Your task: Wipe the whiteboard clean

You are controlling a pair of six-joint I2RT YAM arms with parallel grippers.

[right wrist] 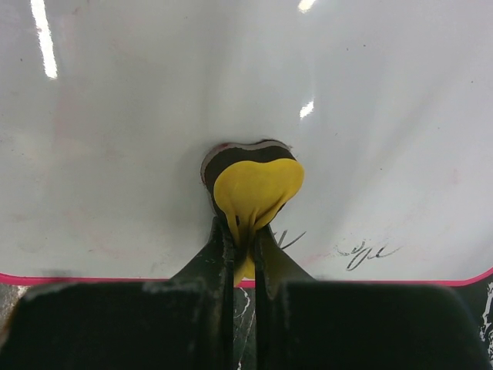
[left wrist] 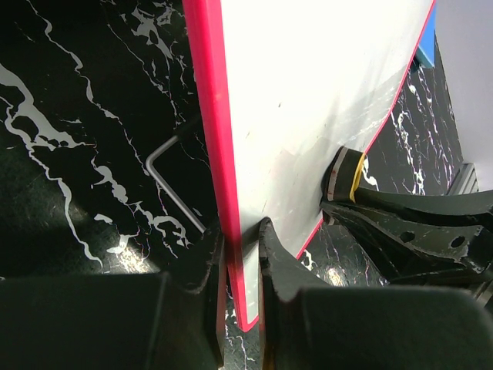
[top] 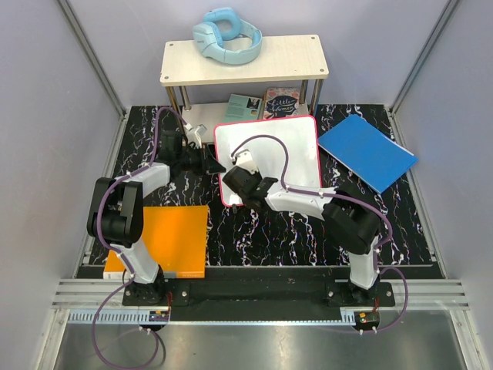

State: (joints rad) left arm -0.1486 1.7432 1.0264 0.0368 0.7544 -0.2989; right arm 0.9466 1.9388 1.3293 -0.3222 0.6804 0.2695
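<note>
The whiteboard (top: 289,150) is glossy white with a red-pink rim and lies at the middle back of the mat. My left gripper (top: 215,164) is shut on its left edge; the left wrist view shows the rim (left wrist: 214,139) clamped between the two fingers (left wrist: 240,258). My right gripper (top: 246,169) is shut on a yellow and dark eraser (right wrist: 254,181), pressing it onto the board near the middle of its near edge. The eraser also shows in the left wrist view (left wrist: 344,176). Faint dark handwriting (right wrist: 367,253) remains near the board's bottom rim, to the right of the eraser.
An orange flat sheet (top: 176,239) lies at the near left and a blue flat sheet (top: 367,152) at the right back. A small wooden shelf (top: 269,62) carrying a light-blue object (top: 226,36) stands behind the board, with books (top: 281,102) under it.
</note>
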